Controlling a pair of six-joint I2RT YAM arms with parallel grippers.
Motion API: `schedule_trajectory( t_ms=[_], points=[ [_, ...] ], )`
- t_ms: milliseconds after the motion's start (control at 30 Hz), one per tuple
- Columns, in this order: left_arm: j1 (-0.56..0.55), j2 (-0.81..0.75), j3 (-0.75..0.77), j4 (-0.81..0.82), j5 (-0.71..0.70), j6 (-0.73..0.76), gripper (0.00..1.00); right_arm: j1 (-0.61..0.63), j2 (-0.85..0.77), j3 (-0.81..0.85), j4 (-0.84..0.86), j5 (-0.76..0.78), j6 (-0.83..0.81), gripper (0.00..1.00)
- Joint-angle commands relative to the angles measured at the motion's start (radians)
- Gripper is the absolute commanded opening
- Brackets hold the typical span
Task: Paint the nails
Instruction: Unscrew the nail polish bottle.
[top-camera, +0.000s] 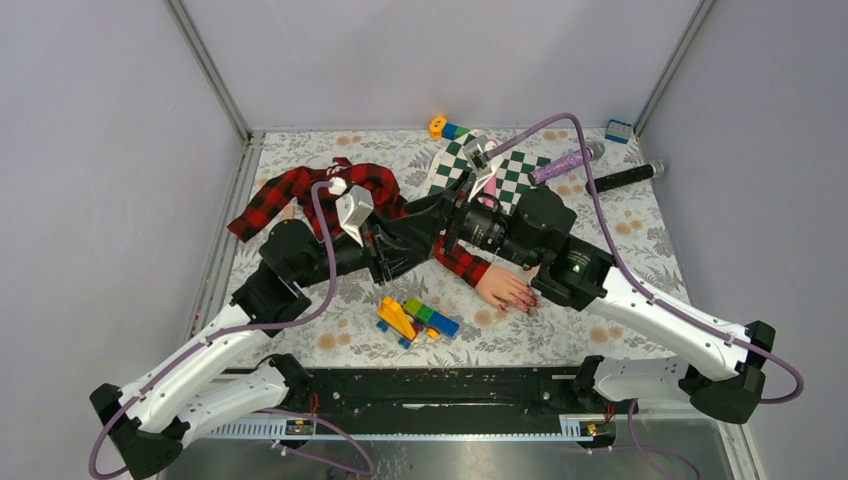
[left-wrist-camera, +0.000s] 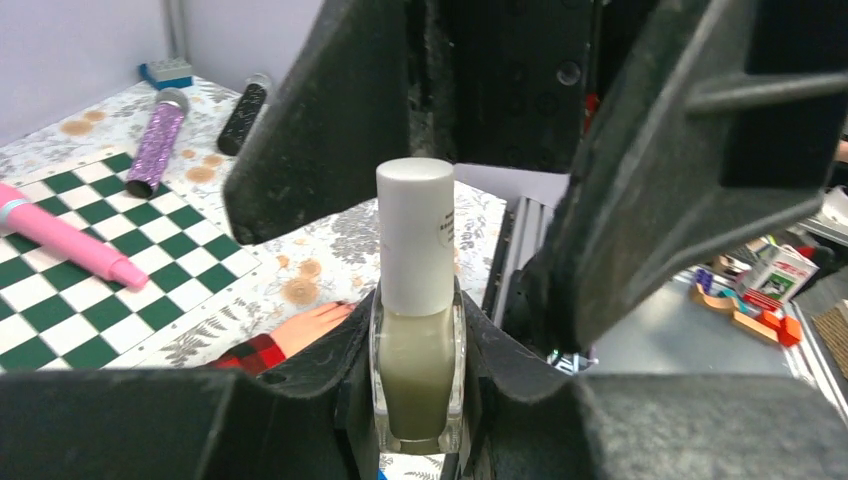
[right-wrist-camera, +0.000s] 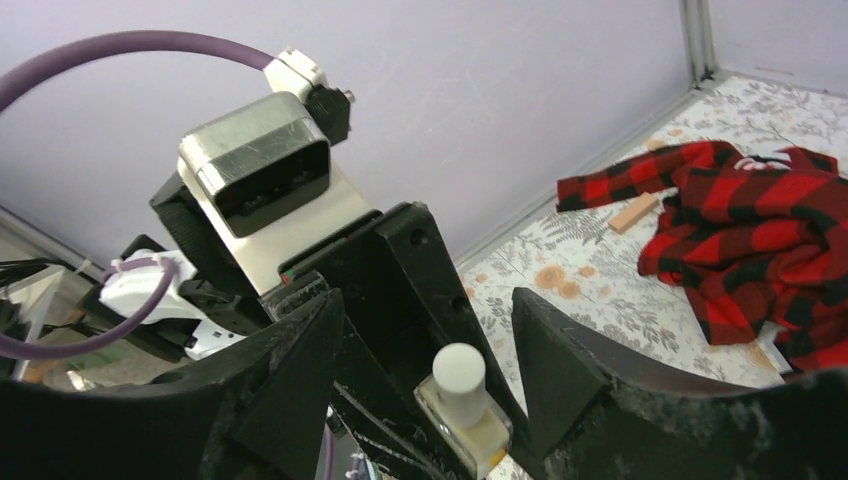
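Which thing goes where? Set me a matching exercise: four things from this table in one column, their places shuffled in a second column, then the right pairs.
Things
1. polish bottle
2. mannequin hand
3. pink stick
4. toy bricks

Places
A. lying on the checked cloth
B. piled loosely on the floral cover
C. clamped in the left gripper
D. at the end of a plaid sleeve

Pairs: 1-C, 2-D, 3-A, 4-B
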Motion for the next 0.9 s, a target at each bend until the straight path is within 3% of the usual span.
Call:
schedule_trajectory(
  t_ms=[0, 33, 133, 233, 267, 333, 400, 433, 467, 567, 600, 667, 867],
  points=[
    [-0.004, -0.032, 0.007, 0.008, -0.13, 0.027, 0.0, 0.035, 0.01, 0.063, -0.072, 0.16, -0.025, 0.7],
    [-0.003, -0.032, 0.007, 0.006, -0.138, 0.026, 0.0, 0.038, 0.011, 0.061, -0.074, 0.17, -0.02, 0.69],
    [-0.004, -0.031, 0.006, 0.002, -0.146, 0.023, 0.0, 0.042, 0.022, 0.067, -0.086, 0.187, -0.011, 0.51],
    [-0.003, -0.031, 0.008, 0.0, -0.148, 0.023, 0.0, 0.043, 0.032, 0.073, -0.092, 0.18, -0.006, 0.44],
    [-0.003, -0.031, 0.009, 0.0, -0.148, 0.022, 0.0, 0.043, 0.033, 0.072, -0.088, 0.178, -0.006, 0.36],
    [-0.003, -0.031, 0.008, 0.0, -0.15, 0.021, 0.0, 0.042, 0.031, 0.069, -0.087, 0.18, -0.002, 0.11],
    [-0.004, -0.026, 0.011, 0.0, -0.152, 0.017, 0.0, 0.045, 0.031, 0.066, -0.088, 0.194, -0.004, 0.0],
    [-0.004, -0.024, 0.016, -0.003, -0.151, 0.012, 0.0, 0.045, 0.03, 0.064, -0.087, 0.2, -0.007, 0.0],
    [-0.004, -0.02, 0.019, -0.006, -0.151, 0.006, 0.06, 0.046, 0.031, 0.063, -0.087, 0.209, -0.01, 0.0],
    [-0.003, -0.011, 0.025, -0.002, -0.15, -0.016, 0.42, 0.051, 0.031, 0.058, -0.084, 0.23, -0.021, 0.0],
    [-0.003, -0.01, 0.025, 0.004, -0.151, -0.023, 0.48, 0.052, 0.031, 0.057, -0.082, 0.233, -0.024, 0.0],
    [-0.003, -0.008, 0.025, 0.01, -0.153, -0.034, 0.53, 0.057, 0.029, 0.056, -0.082, 0.241, -0.029, 0.0],
    [-0.003, -0.003, 0.026, 0.023, -0.154, -0.055, 0.57, 0.065, 0.027, 0.058, -0.089, 0.251, -0.046, 0.0]
  ],
)
